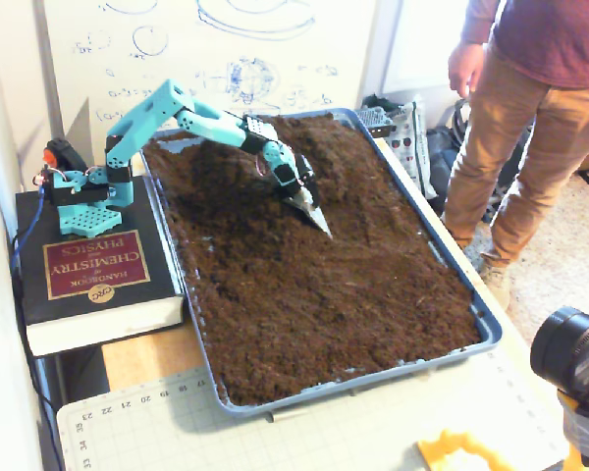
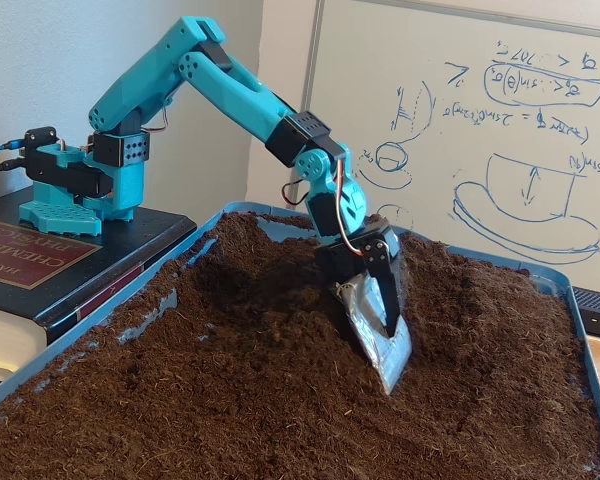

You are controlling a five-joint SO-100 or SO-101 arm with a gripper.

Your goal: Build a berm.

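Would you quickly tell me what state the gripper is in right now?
Gripper: shut on the silver scoop blade, whose tip is down in the soil beside the berm.

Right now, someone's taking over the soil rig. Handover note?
Gripper: shut on a silver foil-covered scoop blade, tip down in the soil.
Berm: a raised mound toward the whiteboard end of the blue tray, behind and beside the blade in both fixed views.
Done: soil is partly heaped there.
Left: the near half of the bed is level; keep pushing soil onto the mound and shape the ridge.
A person stands close to the tray.
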